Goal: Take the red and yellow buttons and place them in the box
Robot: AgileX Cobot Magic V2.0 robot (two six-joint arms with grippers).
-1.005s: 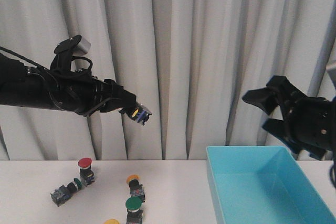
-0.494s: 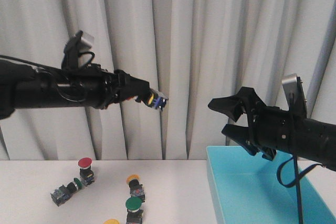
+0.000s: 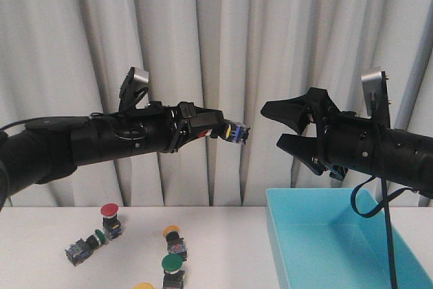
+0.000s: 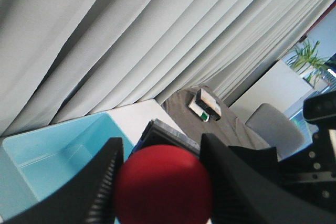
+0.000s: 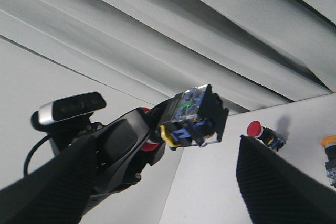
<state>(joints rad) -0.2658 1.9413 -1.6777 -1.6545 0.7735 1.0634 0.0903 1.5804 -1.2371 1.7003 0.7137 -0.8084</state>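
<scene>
High above the table, my left gripper [image 3: 222, 130] is shut on a red button [image 3: 235, 132]; its red cap [image 4: 163, 184] fills the gap between the jaws in the left wrist view. Just to the right of it my right gripper [image 3: 272, 125] stands open and empty, pointing at the held button [image 5: 194, 115]. The turquoise box [image 3: 338, 248] sits on the table at the right, below the right arm. Another red button [image 3: 109, 210] and a yellow button [image 3: 172, 232] stand on the table at the left. A second yellow cap [image 3: 144, 286] shows at the front edge.
A green-capped switch [image 3: 173, 264] stands near the yellow button, and another green one [image 3: 95, 237] lies on its side by the red one. White curtains hang behind the table. The left arm [image 5: 126, 140] shows in the right wrist view.
My left arm has swung right and levelled out, carrying the red button toward the middle. My right arm has come left and up, its open jaws now close to the button.
</scene>
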